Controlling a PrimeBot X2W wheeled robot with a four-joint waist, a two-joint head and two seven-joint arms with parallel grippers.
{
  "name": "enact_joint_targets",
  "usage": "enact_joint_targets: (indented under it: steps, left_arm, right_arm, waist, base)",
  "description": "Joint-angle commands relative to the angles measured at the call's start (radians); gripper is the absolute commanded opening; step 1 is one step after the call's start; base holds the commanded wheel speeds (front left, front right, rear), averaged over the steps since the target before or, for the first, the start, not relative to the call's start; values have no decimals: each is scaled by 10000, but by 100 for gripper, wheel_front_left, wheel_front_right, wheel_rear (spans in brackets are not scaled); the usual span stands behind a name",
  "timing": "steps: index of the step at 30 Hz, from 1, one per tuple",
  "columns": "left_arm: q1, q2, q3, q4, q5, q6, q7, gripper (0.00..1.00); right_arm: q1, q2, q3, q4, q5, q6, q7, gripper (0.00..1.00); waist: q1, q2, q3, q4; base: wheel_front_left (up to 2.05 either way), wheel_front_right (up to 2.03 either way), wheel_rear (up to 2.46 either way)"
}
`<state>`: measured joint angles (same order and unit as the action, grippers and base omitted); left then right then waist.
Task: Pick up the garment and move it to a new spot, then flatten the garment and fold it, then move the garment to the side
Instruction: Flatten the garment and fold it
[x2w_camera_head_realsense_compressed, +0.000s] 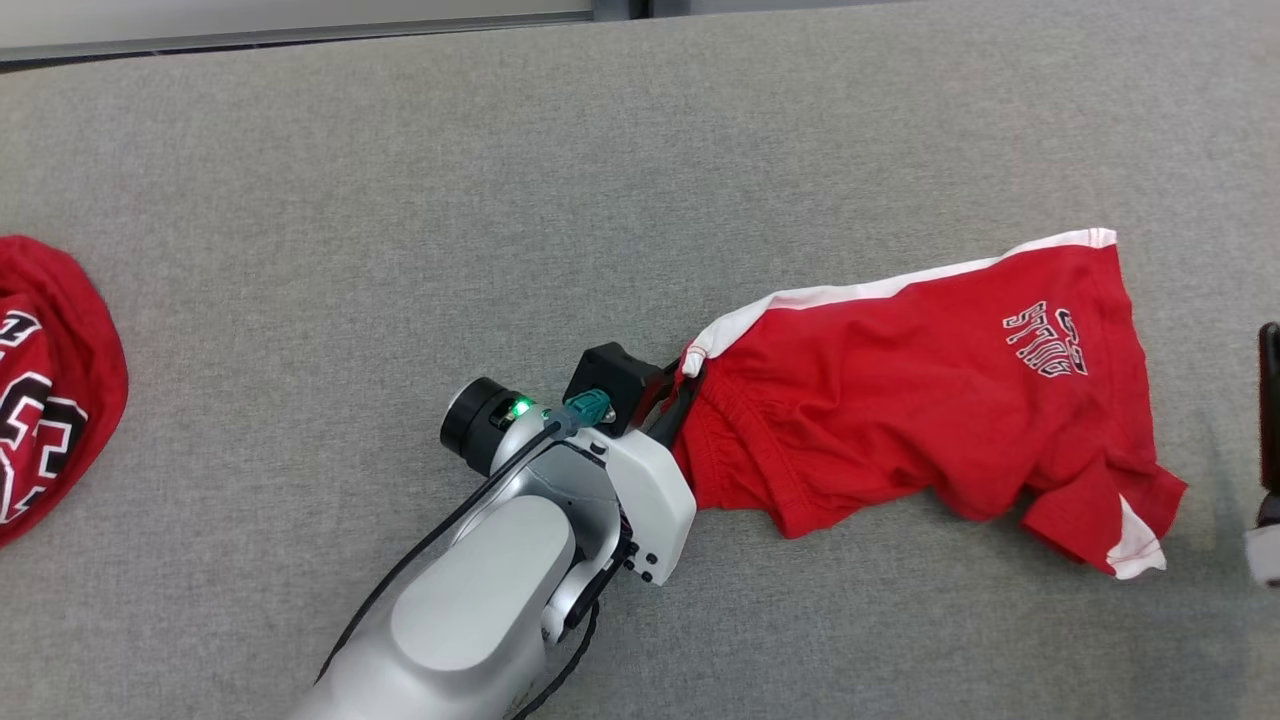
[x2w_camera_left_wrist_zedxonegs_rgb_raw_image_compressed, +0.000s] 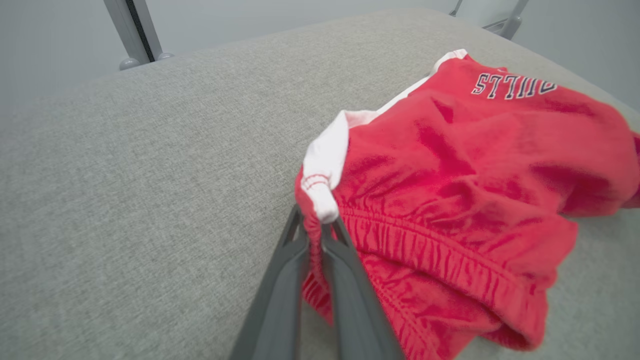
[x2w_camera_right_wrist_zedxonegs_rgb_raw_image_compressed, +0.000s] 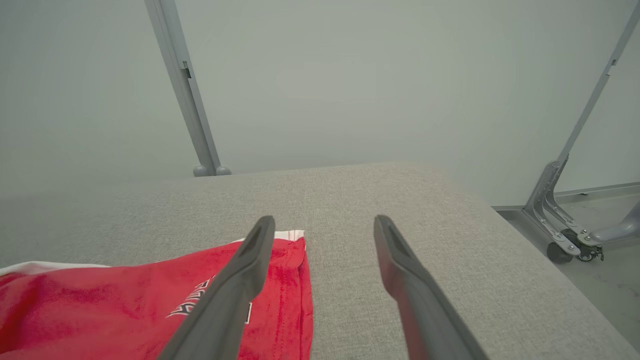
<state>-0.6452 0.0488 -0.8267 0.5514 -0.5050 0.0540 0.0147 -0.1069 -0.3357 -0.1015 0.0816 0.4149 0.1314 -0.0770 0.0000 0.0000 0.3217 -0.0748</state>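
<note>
Pinching the red shorts (x2w_camera_head_realsense_compressed: 900, 400) by the waistband, the left gripper (x2w_camera_left_wrist_zedxonegs_rgb_raw_image_compressed: 316, 220) is partly hidden; the right gripper (x2w_camera_right_wrist_zedxonegs_rgb_raw_image_compressed: 325, 222) stands wide, cut off.

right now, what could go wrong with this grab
The left jaws pinch only the waistband corner of the red shorts; it might slip out in a lift. The right jaws stand open, holding nothing, so the shorts could dangle bunched. Dragging left could reach the other red garment.
</note>
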Motion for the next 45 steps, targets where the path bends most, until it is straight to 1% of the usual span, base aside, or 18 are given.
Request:
enact_joint_targets:
  steps: [1, 5, 7, 11, 16, 21, 22, 23, 24, 27, 28, 31, 35, 37, 39, 44, 45]
  left_arm:
    - [-269, 52, 2, 4, -26, 3, -67, 0]
    - [-522, 49, -102, -100, 62, 1, -226, 0]
    - [-685, 45, -203, -170, 42, -12, -275, 0]
    - [-995, 46, -461, -361, -124, 81, -411, 0]
    - [-1263, 52, -878, -522, -431, 221, -636, 0]
    - [-1470, 54, -1205, -452, -721, 376, -867, 0]
    - [-1493, 52, -1254, -406, -761, 410, -929, 0]
    - [-1512, 55, -1288, -361, -812, 424, -971, 0]
    - [-1540, 57, -1307, -315, -840, 462, -1058, 0]
    - [-1579, 58, -1243, -216, -936, 547, -1457, 0]
    - [-1579, 58, -1243, -216, -936, 547, -1457, 0]
    - [-1484, 93, -1105, -95, -938, 654, -1885, 0]
    - [-1243, 468, -784, -311, -978, 801, -2329, 0]
    - [-1085, 704, -558, -665, -1011, 916, -2497, 0]
    - [-859, 1054, -275, -1123, -1029, 1114, -2619, 0]
    - [-332, 1979, 402, -2735, -923, 1706, -2733, 0]
    - [-163, 2354, 634, -3499, -855, 1956, -2731, 0]
  right_arm:
    - [-369, -274, -46, 253, 99, -14, 101, 100]
    - [-1537, -1077, 96, 1283, 591, -14, 518, 100]
    - [-2159, -1473, 452, 1822, 788, -14, 850, 100]
    - [-3370, -2101, 1494, 2907, 1157, -17, 1685, 100]
    - [-4344, -2593, 2604, 4248, 1606, -17, 2492, 100]
    - [-4858, -2762, 3675, 5034, 2077, -8, 2906, 100]
    - [-4922, -2800, 3902, 5119, 2204, -7, 2958, 61]
    - [-4986, -2857, 4077, 5204, 2302, -7, 2951, 32]
    - [-5038, -2909, 4150, 5277, 2424, -8, 2841, 0]
    - [-5089, -3108, 4190, 5312, 2656, -19, 2122, 0]
    - [-5089, -3108, 4190, 5312, 2656, -19, 2122, 0]
    - [-4983, -3133, 4061, 5029, 2786, -19, 1034, 0]
    - [-4517, -2954, 3779, 4318, 2678, -19, -411, 0]
    - [-4273, -2827, 3572, 3747, 2554, -19, -1017, 0]
    - [-3977, -2677, 3348, 3033, 2353, -19, -1369, 0]
    - [-3062, -2247, 2326, 849, 1495, -20, -1657, 0]
    - [-2734, -2060, 1826, -65, 1075, -20, -1565, 0]
  waist:
    - [0, 0, 158, 208]
    - [0, 0, 605, 560]
    - [0, 0, 844, 736]
    - [0, 0, 1325, 1042]
    - [0, 0, 1669, 1367]
    - [0, 0, 1815, 1420]
    - [0, 0, 1824, 1421]
    - [0, 0, 1821, 1417]
    - [0, 0, 1812, 1413]
    - [0, 0, 1674, 1393]
    - [0, 0, 1674, 1393]
    - [0, 0, 1395, 1306]
    - [0, 0, 914, 1086]
    - [0, 0, 643, 952]
    - [0, 0, 339, 804]
    - [0, 0, -373, 572]
    - [0, 0, -655, 515]
  base:
    - [0, 0, 0]
    - [0, 0, 0]
    - [0, 0, 0]
    - [0, 0, 0]
    - [0, 0, 0]
    - [0, 0, 0]
    - [0, 0, 0]
    - [0, 0, 0]
    - [0, 0, 0]
    - [0, 0, 0]
    - [0, 0, 0]
    - [0, 0, 0]
    - [0, 0, 0]
    - [0, 0, 0]
    - [0, 0, 0]
    - [0, 0, 0]
    - [0, 0, 0]
